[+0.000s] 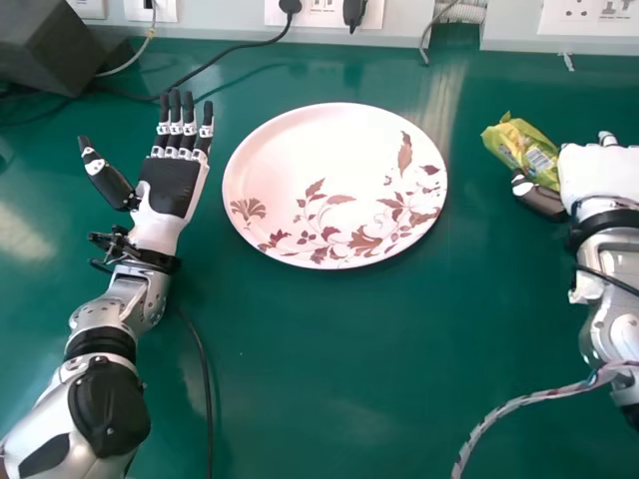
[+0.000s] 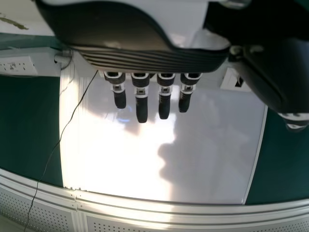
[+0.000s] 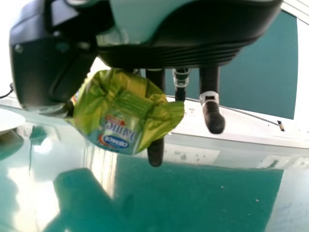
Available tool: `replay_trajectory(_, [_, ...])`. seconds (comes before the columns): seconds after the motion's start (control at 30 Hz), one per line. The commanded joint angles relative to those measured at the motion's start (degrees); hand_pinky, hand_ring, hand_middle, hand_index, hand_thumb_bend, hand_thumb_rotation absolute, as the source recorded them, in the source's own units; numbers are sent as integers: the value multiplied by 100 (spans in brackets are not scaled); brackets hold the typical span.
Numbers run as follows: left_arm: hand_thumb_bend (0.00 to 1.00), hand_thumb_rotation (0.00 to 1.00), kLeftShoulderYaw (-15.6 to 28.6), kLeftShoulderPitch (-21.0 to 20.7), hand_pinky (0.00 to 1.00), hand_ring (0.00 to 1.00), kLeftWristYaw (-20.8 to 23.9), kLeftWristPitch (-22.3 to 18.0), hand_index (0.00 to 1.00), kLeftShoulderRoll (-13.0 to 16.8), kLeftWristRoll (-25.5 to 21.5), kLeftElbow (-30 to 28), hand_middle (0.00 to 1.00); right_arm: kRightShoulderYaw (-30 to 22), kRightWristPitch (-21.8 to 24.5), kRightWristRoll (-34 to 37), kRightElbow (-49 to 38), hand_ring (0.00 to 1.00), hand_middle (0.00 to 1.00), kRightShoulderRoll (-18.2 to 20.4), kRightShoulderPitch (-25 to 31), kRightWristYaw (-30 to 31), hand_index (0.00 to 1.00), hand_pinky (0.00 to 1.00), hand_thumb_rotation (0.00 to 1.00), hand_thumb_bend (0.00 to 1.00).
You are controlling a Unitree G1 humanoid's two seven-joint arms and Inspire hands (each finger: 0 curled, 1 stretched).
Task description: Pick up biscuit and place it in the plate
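- Head view: left hand (image 1: 172, 188) is just left of the plate (image 1: 300, 155), fingers straight and totally relaxed. Right hand (image 1: 602, 178) is off to the plate's right, gripping the biscuit (image 1: 527, 150) in its yellow-green wrapper.
- Left wrist view: yep, left hand (image 2: 141, 108) is released, fingers out straight.
- Right wrist view: biscuit's pinched between thumb and fingers, apart from the plate.

On the flat green table (image 1: 329, 349) lies a round, pale, flower-patterned plate (image 1: 300, 150). At its right, a yellow-green plastic biscuit packet (image 1: 526, 147) is in the white-and-black right hand (image 1: 597, 178); at its left is the white-and-black left hand (image 1: 172, 188). A dark boxy object (image 1: 60, 42) stands at far left.
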Motion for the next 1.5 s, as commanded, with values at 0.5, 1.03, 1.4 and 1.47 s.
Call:
replay_trajectory(0.5, [100,47,-113,235,100,92,-89,-59,100,-43,122,183,97,-411,324,-68,-886,20,30,126,315,393,49,10,3,48])
replay_trajectory(1.03, [100,47,-155,111,100,91,-207,-54,100,41,183,334,96,-679,374,-245,-1406,19,30,195,526,646,49,8,4,48])
replay_trajectory(1.4, [100,48,-125,43,100,90,-103,-148,100,74,274,407,95,-799,362,-374,-1597,17,28,270,636,688,49,6,4,48])
replay_trajectory(1.47, [100,49,-124,33,100,90,-128,-151,100,86,291,430,95,-796,384,-479,-1648,17,28,286,648,748,49,6,4,48])
